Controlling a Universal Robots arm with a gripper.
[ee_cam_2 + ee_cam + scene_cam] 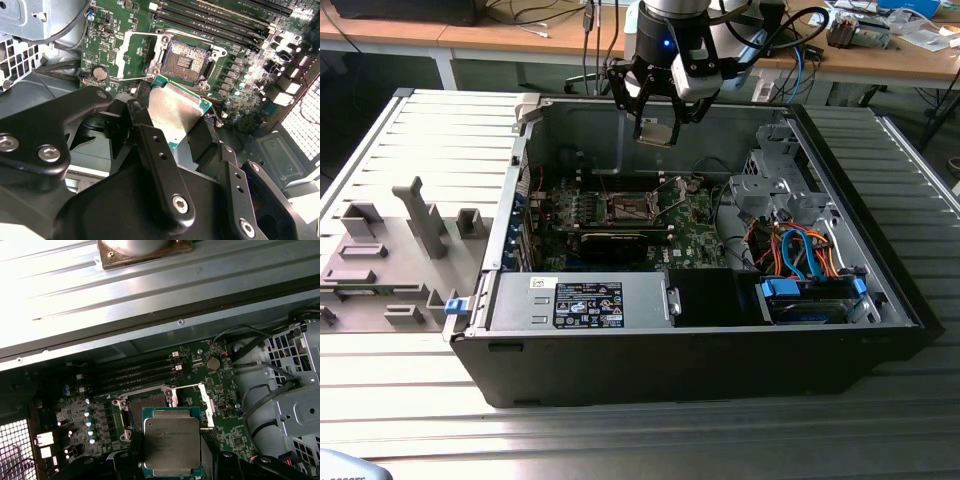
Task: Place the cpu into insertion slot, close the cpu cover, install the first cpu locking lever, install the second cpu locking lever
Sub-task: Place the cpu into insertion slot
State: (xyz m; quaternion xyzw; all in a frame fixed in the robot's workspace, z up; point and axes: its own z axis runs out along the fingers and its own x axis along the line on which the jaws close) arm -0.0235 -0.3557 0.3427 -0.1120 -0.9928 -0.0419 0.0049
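Hanging straight down from above, the arm holds its gripper [656, 124] over the open case [720, 350], close to the case's far wall in the exterior view. The wrist points down at the board [700, 235]. The jaws pinch the cpu [655, 134] by two opposite edges, with black fingers [150, 145] on either side of it.

In both wrist views the cpu [175, 112] [171, 441] lies flat between them, its silver top facing the wrist and a green rim showing round it. It is in the air, above the board and apart from it.

The slot [184, 60] [145, 405] sits on the board just beyond the cpu's edge. Its dark centre is bare and its silver rim is uncovered. The cover [126, 54] [207, 405] is swung open, off the slot, on its hinge side.

The cpu's top carries several lines of fine print. In the exterior view a dark label [588, 304] with coloured marks and a small white sticker [544, 284] sit on the grey box at the case's near edge. The case stands on a ribbed metal table [620, 440].
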